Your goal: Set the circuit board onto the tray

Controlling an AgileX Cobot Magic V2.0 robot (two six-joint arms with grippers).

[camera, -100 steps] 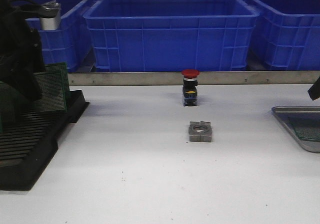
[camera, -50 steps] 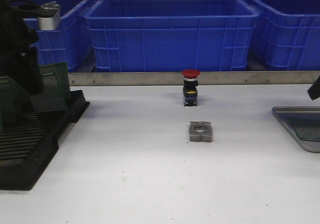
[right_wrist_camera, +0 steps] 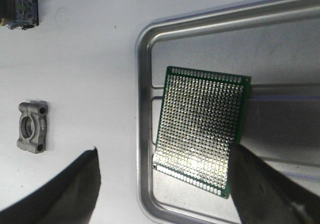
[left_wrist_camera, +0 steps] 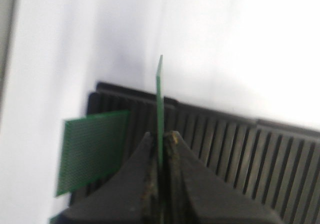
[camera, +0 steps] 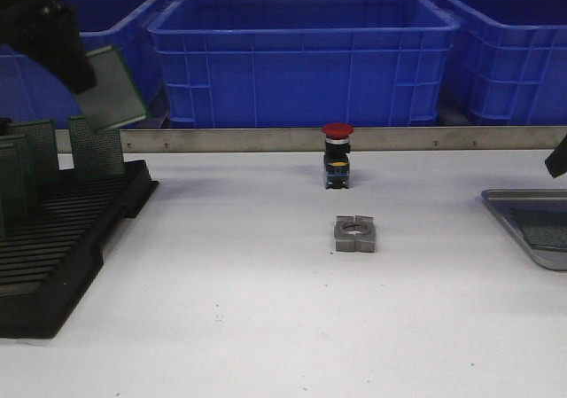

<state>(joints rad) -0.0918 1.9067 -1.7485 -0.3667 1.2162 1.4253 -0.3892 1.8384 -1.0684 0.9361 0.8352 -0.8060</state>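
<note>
1 circuit board [camera: 108, 86] hangs pinched in the left gripper [left_wrist_camera: 160, 140], lifted above the black rack [camera: 62, 247] at far left. The right gripper [right_wrist_camera: 162, 184] gapes wide over the tray [right_wrist_camera: 145, 74] at right, where another board [right_wrist_camera: 200, 134] lies flat.

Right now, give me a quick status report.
Left pincer shut on circuit board, lifted above rack. Right pincer open over tray, one board already inside. Path looks open.
</note>
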